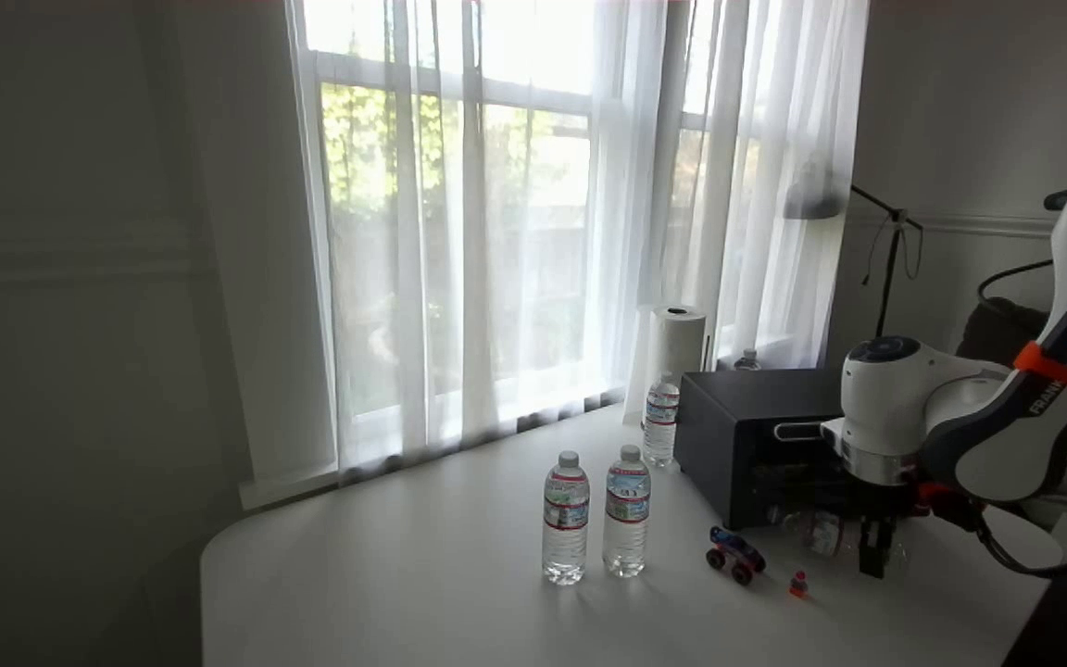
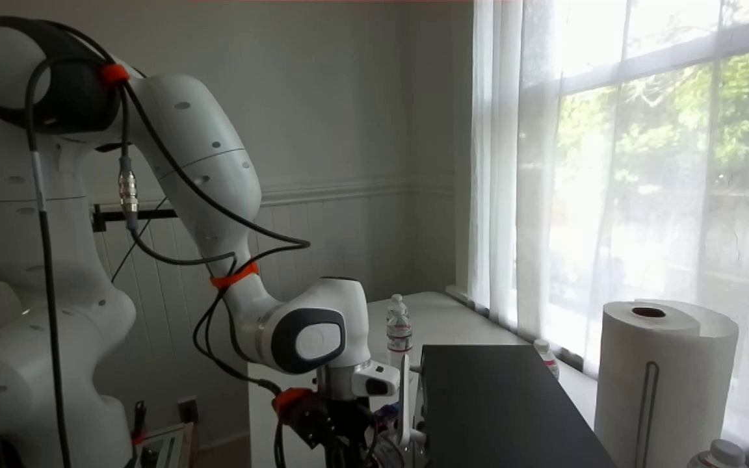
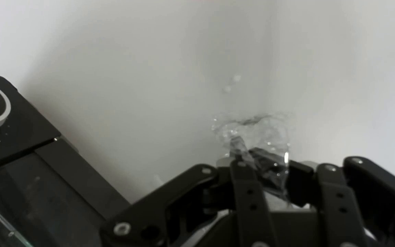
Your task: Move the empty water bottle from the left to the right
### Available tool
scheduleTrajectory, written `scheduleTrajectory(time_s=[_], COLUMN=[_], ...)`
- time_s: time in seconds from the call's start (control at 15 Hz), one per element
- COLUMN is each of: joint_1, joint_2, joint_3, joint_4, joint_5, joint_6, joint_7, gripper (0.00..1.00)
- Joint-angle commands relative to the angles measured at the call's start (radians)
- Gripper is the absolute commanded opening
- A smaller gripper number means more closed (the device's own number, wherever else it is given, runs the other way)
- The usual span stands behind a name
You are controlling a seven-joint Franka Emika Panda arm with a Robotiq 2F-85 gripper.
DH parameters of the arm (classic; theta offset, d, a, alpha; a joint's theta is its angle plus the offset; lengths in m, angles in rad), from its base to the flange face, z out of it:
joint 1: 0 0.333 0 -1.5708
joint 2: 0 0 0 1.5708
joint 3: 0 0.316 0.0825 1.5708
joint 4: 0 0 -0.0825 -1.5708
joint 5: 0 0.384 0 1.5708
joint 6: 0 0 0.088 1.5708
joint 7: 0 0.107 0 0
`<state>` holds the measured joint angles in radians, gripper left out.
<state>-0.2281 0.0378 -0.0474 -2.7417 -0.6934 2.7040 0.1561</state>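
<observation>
The empty water bottle (image 1: pixel 823 534) is clear and lies on its side in my gripper, in front of the black oven. In the wrist view its crumpled clear plastic (image 3: pixel 269 133) sits between and around the fingertips. My gripper (image 1: pixel 874 556) points down and is shut on it; the gripper also shows in the wrist view (image 3: pixel 247 151). I cannot tell whether the bottle touches the table. In an exterior view the oven handle and the gripper partly hide the bottle (image 2: pixel 387 452).
A black oven (image 1: pixel 756 398) stands close beside the gripper. Upright labelled bottles (image 1: pixel 566 519) (image 1: pixel 626 514) (image 1: pixel 661 421) stand on the white table (image 1: pixel 385 574). A toy truck (image 1: pixel 735 554) and a small orange toy (image 1: pixel 798 585) lie near the gripper. A paper towel roll (image 2: pixel 664 383) stands behind the oven.
</observation>
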Motion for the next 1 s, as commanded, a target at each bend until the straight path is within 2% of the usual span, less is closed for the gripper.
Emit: scheduleTrajectory(time_s=[0.0, 0.13, 0.27, 0.4, 0.6, 0.67, 0.8, 0.93], joint_1=[0.049, 0.059, 0.073, 0.08, 0.1, 0.101, 0.118, 0.132], joint_2=[-0.06, -0.125, -0.134, -0.22, -0.265, -0.341, -0.348, -0.424], joint_3=[-0.027, -0.031, -0.028, -0.031, -0.031, -0.033, -0.029, -0.029], joint_4=[-0.001, -0.038, 0.0, -0.047, -0.005, -0.065, -0.003, -0.014], joint_5=[0.142, 0.198, 0.259, 0.291, 0.353, 0.354, 0.383, 0.401], joint_6=[-0.053, -0.07, -0.104, -0.119, -0.179, -0.183, -0.231, -0.265], joint_7=[-0.143, -0.207, -0.267, -0.308, -0.38, -0.389, -0.418, -0.431], gripper=[0.01, 0.01, 0.01, 0.01, 0.01, 0.01, 0.01, 0.01])
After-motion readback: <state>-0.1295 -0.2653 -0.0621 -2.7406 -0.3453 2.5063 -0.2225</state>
